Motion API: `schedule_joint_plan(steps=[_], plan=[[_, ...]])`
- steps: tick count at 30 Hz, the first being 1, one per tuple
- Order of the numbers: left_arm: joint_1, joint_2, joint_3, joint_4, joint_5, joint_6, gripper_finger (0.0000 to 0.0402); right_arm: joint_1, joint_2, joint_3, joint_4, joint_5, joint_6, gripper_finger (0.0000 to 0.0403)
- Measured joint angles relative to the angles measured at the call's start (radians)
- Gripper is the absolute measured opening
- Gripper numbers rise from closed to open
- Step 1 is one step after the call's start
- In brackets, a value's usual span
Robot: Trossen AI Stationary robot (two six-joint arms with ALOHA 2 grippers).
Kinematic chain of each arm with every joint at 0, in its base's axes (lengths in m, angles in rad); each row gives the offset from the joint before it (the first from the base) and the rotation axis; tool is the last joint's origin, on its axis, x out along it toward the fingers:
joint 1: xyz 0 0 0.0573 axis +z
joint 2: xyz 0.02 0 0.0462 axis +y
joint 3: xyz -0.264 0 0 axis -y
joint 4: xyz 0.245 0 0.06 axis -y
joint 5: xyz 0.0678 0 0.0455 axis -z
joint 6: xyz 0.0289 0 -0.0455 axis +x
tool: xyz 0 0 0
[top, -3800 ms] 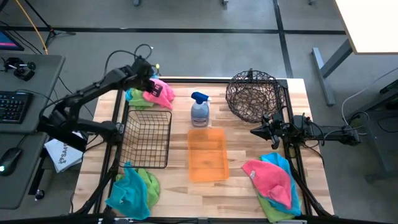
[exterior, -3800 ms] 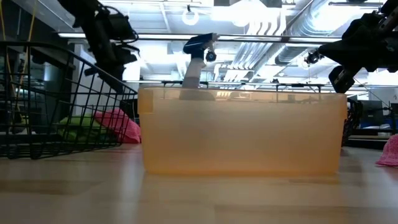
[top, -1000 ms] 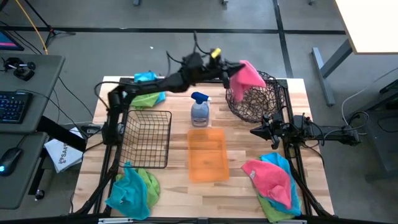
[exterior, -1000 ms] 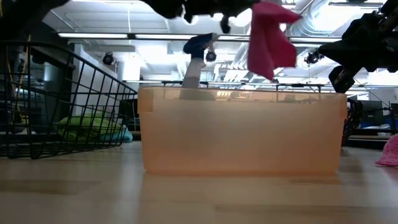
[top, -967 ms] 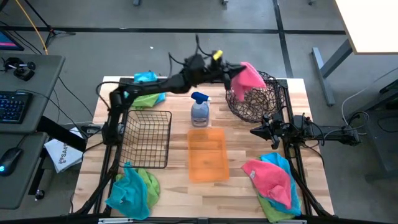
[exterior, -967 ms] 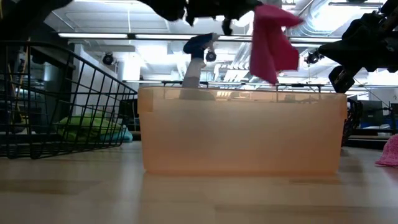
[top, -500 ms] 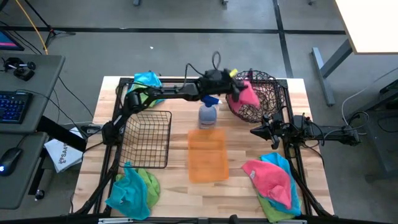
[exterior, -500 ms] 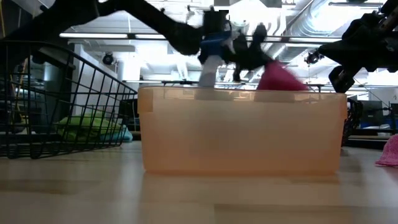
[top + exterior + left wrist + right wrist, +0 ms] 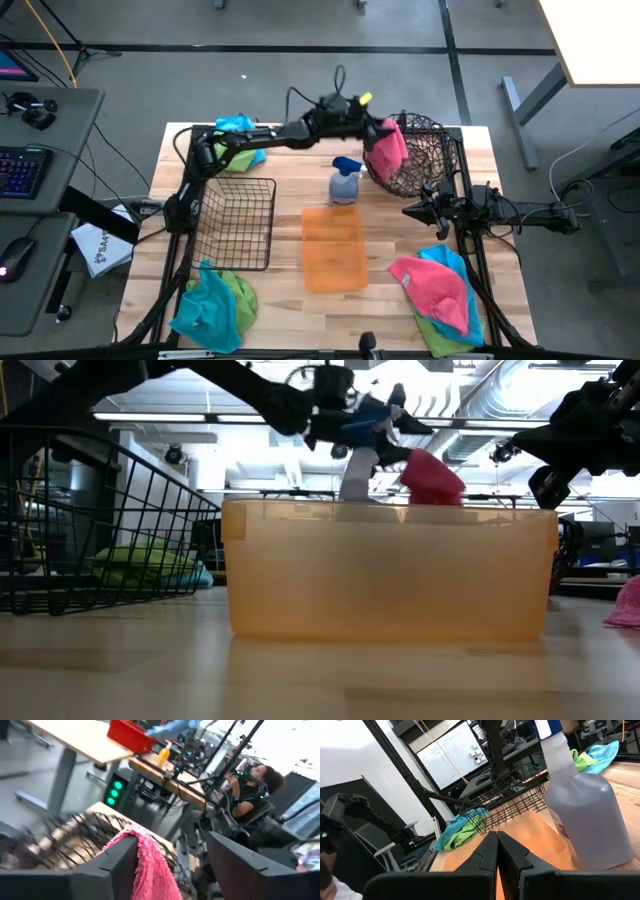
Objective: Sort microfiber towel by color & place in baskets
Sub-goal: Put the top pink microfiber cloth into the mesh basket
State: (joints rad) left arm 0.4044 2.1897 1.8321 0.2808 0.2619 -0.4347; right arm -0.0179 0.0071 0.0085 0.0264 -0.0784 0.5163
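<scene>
A pink microfiber towel (image 9: 388, 150) lies draped over the left rim of the round wire basket (image 9: 425, 150) at the far right. My left gripper (image 9: 378, 130) reaches over from the far left and stands open just above it, one finger on each side of the towel (image 9: 152, 870). My right gripper (image 9: 408, 210) waits shut at mid right, near the basket's near side. The square black wire basket (image 9: 238, 222) and the orange tray (image 9: 333, 248) stand at the middle. Piles of towels lie at the near left (image 9: 215, 305), near right (image 9: 440, 295) and far left (image 9: 235, 140). My left gripper is open, with the towel's top fold (image 9: 142, 842) lying against the inner side of one finger (image 9: 117, 865); the other finger (image 9: 240, 865) stands apart from it. The fingers come in nearly level from the table's left. The towel hangs over the basket's rim (image 9: 65, 840).
A grey spray bottle (image 9: 345, 183) with a blue trigger stands between the tray's far end and the round basket, close under my left arm. A person sits at a desk in the room beyond, seen in the left wrist view.
My left gripper has come up and far toward the right edge with the pink towel, from the far-left towel pile to the round basket's rim. The towel, which lay on that pile, now lies over the rim. The spray bottle has slid toward the right.
</scene>
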Motion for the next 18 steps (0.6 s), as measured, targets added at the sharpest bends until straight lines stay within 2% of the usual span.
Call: schedule_joint_plan(steps=[3, 8, 11, 13, 16, 18], plan=[[0.022, -0.01, 0.004, -0.039, 0.023, 0.025, 0.0233, 0.0, 0.0, 0.0, 0.0, 0.0, 0.0, 0.0], [0.007, 0.005, -0.001, -0.079, 0.15, -0.05, 0.0239, 0.0, 0.0, 0.0, 0.0, 0.0, 0.0, 0.0], [-0.027, 0.005, 0.0, -0.077, 0.162, 0.019, 0.0239, 0.0, 0.0, 0.0, 0.0, 0.0, 0.0, 0.0], [-0.055, 0.005, 0.0, -0.104, 0.09, 0.125, 0.0239, 0.0, 0.0, 0.0, 0.0, 0.0, 0.0, 0.0], [-0.098, 0.004, 0.003, -0.161, -0.076, 0.332, 0.0239, 0.0, 0.0, 0.0, 0.0, 0.0, 0.0, 0.0], [-0.121, 0.004, 0.025, -0.266, -0.158, 0.464, 0.0239, 0.0, 0.0, 0.0, 0.0, 0.0, 0.0, 0.0]])
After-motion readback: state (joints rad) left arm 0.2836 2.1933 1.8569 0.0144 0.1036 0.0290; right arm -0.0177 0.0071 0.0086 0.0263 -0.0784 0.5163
